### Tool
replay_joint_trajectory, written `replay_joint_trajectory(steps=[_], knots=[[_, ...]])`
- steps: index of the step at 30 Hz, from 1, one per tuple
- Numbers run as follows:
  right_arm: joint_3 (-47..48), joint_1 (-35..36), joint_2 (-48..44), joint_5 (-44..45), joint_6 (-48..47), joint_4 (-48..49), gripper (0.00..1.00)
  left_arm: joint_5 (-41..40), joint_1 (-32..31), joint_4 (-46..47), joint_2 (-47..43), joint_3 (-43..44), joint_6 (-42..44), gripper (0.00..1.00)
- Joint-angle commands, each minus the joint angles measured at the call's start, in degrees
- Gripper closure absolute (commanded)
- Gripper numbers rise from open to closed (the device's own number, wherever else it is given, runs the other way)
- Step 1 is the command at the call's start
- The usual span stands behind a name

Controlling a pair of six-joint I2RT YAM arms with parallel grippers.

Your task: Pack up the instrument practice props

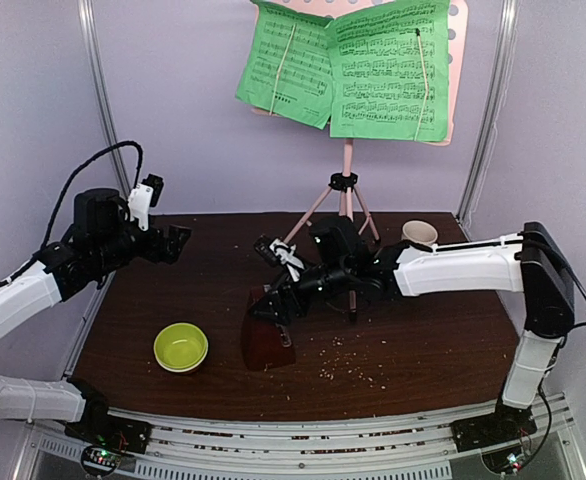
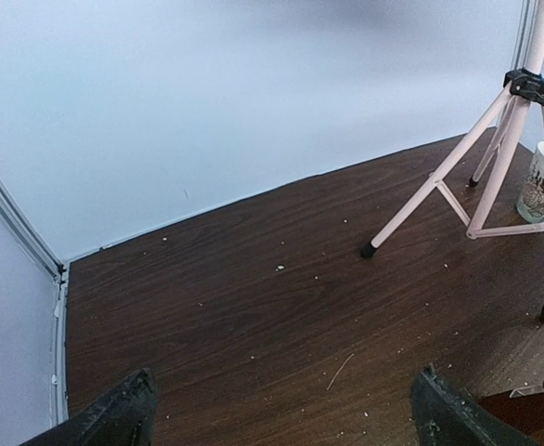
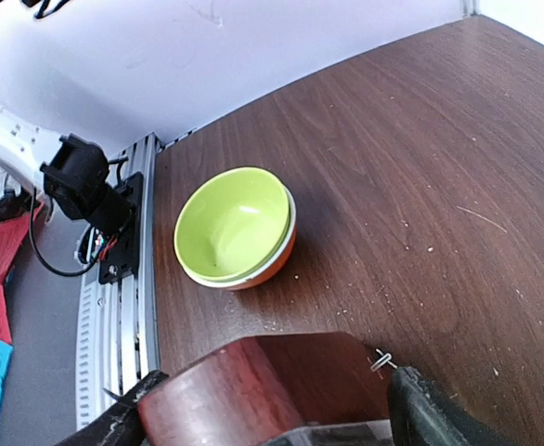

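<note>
The dark red metronome (image 1: 263, 345) stands on the table left of centre. My right gripper (image 1: 276, 305) is at its top. In the right wrist view the metronome (image 3: 253, 381) fills the gap of that gripper (image 3: 277, 413), with a finger against each side. A greyish clear piece, possibly its cover, shows at the bottom edge. The pink music stand (image 1: 346, 185) stands at the back and holds the green sheet music (image 1: 383, 70). Its legs (image 2: 439, 177) show in the left wrist view. My left gripper (image 1: 180, 242) is open and empty above the table (image 2: 281, 409).
A yellow-green bowl (image 1: 181, 347) sits front left, near the metronome (image 3: 235, 223). A white mug (image 1: 419, 233) stands by the stand's right leg (image 2: 541, 181). Crumbs are scattered on the brown table (image 1: 423, 350). White walls close in the back and sides.
</note>
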Motion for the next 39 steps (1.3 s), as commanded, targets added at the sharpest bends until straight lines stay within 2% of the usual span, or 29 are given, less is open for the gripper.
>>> replay_joint_trajectory(steps=[1, 6, 13, 18, 26, 31, 36, 39], knots=[[-0.21, -0.02, 1.44, -2.6, -1.42, -2.59, 0.28, 0.41, 0.43, 2.38, -0.05, -0.25, -0.39, 0.02], [-5.72, 0.39, -0.55, 5.75, 0.32, 1.87, 0.34, 0.4, 0.43, 2.31, -0.22, -0.25, -0.65, 0.02], [-14.51, 3.98, -6.85, 34.64, 8.35, 17.39, 0.38, -1.34, 0.47, 2.33, -1.34, -0.49, -0.71, 0.02], [-11.52, 8.26, -5.08, 49.47, 9.38, 20.47, 0.38, -2.22, 0.53, 2.46, -2.14, -0.78, -0.74, 0.02], [-0.22, 10.46, 5.37, 59.08, 16.63, 17.83, 0.37, -3.65, 0.49, 2.35, -3.01, -1.02, -0.82, 0.02], [8.57, 12.44, 12.03, 67.3, 17.57, 17.16, 0.37, -4.48, 0.52, 2.5, -3.64, -1.28, -0.92, 0.02], [13.18, 13.03, 16.16, 68.67, 18.36, 17.99, 0.36, -4.27, 0.47, 2.39, -3.63, -1.39, -0.99, 0.02], [13.16, 13.33, 15.28, 66.82, 17.91, 18.21, 0.29, -4.18, 0.53, 2.4, -3.69, -1.39, -1.0, 0.02]])
